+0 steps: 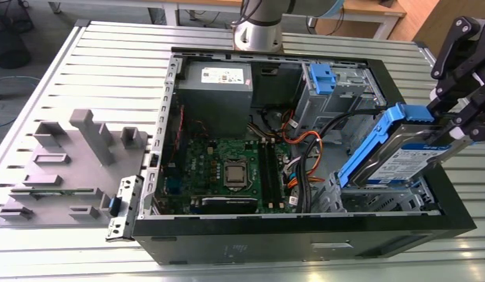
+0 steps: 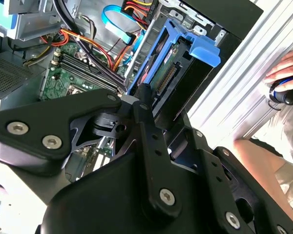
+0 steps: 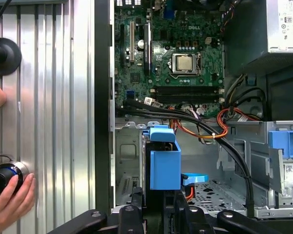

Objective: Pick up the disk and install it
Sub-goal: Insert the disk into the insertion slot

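**Disk held tilted over the drive cage at the case's near corner**

Nearest in the exterior view, the black wall of the open computer case [image 1: 305, 247] was seen lying on the slatted metal worktop [image 1: 109, 70]. Just behind that wall, on the exterior view's right, the metal drive cage [image 1: 383, 200] was found. The disk [image 1: 399, 155] was held above it at a slant, its lower end down at the cage and its upper end raised toward the right. The pincer [image 1: 452, 124] was clenched on that upper end, grasping the disk by its blue frame. In both wrist views the blue carrier [image 2: 173, 53] [image 3: 164, 165] was seen just ahead of the black fingers [image 2: 141, 102].

Further in, the green motherboard [image 1: 226, 158] was laid flat on the case floor, with orange and black cables [image 1: 305, 141] draped between it and the cage. Beyond these, the grey power-supply box [image 1: 214, 88] and an upright blue latch [image 1: 322, 76] were set against the far wall. The arm's base [image 1: 258, 29] was mounted behind the case.

On the exterior view's left, a grey fixture block [image 1: 77, 153] was placed right beside the case. In the first wrist view, a person's hand [image 3: 10, 200] was rested on a round knob [image 3: 2, 178].
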Motion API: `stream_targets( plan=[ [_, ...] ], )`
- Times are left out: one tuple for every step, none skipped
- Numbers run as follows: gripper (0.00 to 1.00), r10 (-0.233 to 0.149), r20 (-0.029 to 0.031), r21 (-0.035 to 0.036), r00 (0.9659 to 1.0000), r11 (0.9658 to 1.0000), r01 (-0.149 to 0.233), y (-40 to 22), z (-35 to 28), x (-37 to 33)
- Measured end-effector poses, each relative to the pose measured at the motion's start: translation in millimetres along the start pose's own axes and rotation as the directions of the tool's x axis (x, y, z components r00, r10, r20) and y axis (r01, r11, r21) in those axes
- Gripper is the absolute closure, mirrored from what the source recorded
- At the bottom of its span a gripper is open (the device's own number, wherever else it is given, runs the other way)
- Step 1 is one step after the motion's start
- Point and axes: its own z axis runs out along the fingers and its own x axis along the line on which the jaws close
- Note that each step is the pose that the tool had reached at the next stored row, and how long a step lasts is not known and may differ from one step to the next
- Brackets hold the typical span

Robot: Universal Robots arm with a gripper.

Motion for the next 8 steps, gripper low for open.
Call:
stream_targets(
  plan=[
    [0.65,0.0,0.0,0.0,1.0,1.0,0.0,0.0,-0.8,0.0],
    [0.65,0.0,0.0,0.0,1.0,1.0,0.0,0.0,-0.8,0.0],
    [0.65,0.0,0.0,0.0001,1.0,1.0,0.0,0.0,-1.0,0.0],
    [0.65,0.0,-0.0003,0.0,1.0,1.0,0.0,0.0,-1.4,0.0],
    [0.65,0.0,-0.0002,0.0,1.0,1.0,0.0,0.1,-1.8,0.0],
    [0.65,0.0,0.0001,0.0001,1.0,1.0,0.0,0.1,-2.2,-0.1],
    [0.65,0.0,0.0,0.0,1.0,1.0,0.0,0.1,-2.6,-0.1],
    [0.65,0.0,0.0002,0.0,1.0,1.0,0.0,0.1,-2.5,-0.1]
  ],
)
